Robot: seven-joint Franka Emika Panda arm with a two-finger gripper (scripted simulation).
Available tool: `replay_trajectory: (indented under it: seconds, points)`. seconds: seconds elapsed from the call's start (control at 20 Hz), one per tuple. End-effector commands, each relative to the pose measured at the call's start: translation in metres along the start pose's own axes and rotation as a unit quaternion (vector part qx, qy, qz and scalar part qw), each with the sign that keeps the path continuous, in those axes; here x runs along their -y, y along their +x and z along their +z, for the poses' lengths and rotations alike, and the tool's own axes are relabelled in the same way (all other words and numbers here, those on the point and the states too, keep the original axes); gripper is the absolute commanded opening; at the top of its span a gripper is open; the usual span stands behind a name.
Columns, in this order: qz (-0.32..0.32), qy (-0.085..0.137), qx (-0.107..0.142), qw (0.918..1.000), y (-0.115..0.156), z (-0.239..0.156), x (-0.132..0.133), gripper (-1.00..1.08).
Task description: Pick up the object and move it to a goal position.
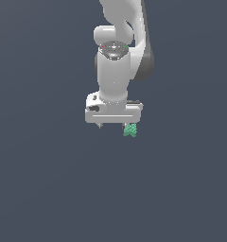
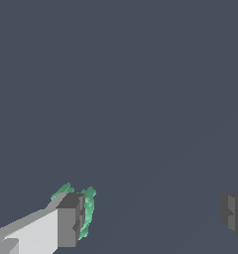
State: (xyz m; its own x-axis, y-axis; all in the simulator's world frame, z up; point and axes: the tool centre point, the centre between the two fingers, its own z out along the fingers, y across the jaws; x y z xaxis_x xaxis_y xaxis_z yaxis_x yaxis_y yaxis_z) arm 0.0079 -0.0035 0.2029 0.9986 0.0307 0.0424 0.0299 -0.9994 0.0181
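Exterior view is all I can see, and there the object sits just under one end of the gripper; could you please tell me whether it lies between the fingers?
Observer: In the wrist view, the object lies beyond one finger, not between the two, and part of it shows past that finger's tip.
Operator: Thank you. Is the other finger anywhere near it?
Observer: No. The other finger stands well apart, with only bare grey ground in the gap, so the gripper is open and not clamped on the object.
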Motion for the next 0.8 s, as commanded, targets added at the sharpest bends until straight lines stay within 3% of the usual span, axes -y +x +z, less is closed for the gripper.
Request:
replay_trajectory:
  seconds: [0.0,0.45,0.75]
  points:
    - [0.000,0.000,0.000,1.0000,0.000,0.000,0.000,1.00]
    - [0.019,-0.011,0.002,0.9998,0.000,0.008,-0.024,1.00]
    - [0.020,-0.010,0.002,0.9997,-0.002,0.011,-0.020,1.00]
